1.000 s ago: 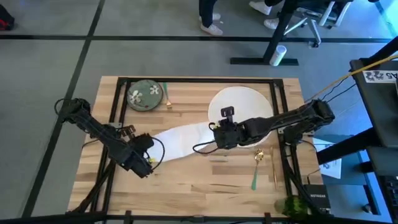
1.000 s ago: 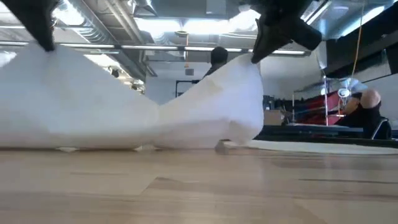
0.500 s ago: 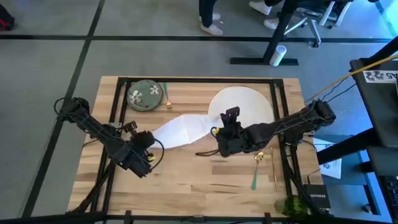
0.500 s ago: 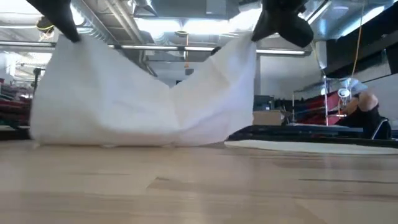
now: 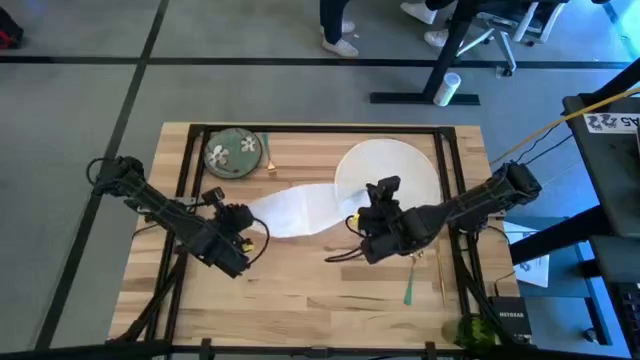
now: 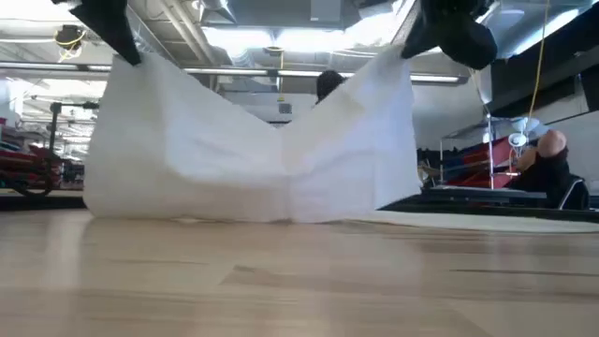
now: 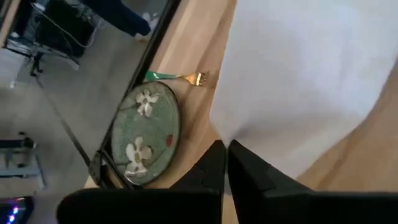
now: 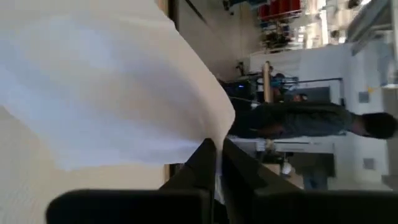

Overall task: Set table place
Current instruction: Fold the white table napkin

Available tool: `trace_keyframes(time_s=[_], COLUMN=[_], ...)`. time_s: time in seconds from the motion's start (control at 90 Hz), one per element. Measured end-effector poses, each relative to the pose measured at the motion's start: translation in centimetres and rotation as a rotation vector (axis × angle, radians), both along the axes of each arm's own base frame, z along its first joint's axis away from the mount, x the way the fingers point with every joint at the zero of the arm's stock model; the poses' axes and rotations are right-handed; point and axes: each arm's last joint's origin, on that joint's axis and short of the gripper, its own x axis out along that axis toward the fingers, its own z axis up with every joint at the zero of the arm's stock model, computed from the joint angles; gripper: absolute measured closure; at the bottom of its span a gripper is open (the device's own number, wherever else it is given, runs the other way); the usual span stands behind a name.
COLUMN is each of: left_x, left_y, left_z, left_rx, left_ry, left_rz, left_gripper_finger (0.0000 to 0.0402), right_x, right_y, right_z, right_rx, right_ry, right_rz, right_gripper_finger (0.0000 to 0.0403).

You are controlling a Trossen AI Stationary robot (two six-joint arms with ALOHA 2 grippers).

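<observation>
Two grippers: left gripper and right gripper, each pinched on one end of the white cloth napkin, which I hold sagging above mid-table, its low edge touching the light wooden table.
Risk: uneven pull, I'd guess a corner slips out; cloth may drag over the plate.
Plates: one large round white plate, one small green flowered dish.
Cutlery: I count two gold green-handled pieces.
Tumbler: one green glass, at the table's front right corner.

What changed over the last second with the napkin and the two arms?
Both grippers, left and right, jaws shut on the white cloth napkin, raised its corners and shifted it toward the table's right side. The round white plate, green flowered dish and green-handled cutlery stayed put.
</observation>
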Motion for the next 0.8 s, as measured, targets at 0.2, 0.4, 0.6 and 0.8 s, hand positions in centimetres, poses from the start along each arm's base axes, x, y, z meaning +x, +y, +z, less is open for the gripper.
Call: trace_keyframes(time_s=[0.2,0.4,0.6,0.8], left_x=[0.7,1.6,2.3,2.5], left_y=[0.4,0.0,-1.1,-1.8], left_z=[-0.5,-1.7,-3.4,-4.4], left_rx=[0.045,0.093,0.123,0.104], left_ry=[0.069,0.137,0.205,0.257], left_rz=[-0.028,-0.049,-0.065,-0.07], left_gripper_finger=[0.0402,0.0402,0.0402,0.0402], right_x=[-0.8,-1.8,-2.0,-1.7], right_y=[1.6,3.6,5.2,5.7], right_z=[0.1,0.1,-0.8,-1.6], right_rx=[-0.063,-0.09,-0.025,0.129], right_ry=[0.006,0.022,0.056,0.064], right_rz=[0.064,0.152,0.199,0.183], right_gripper_finger=[0.0402,0.0402,0.0402,0.0399])
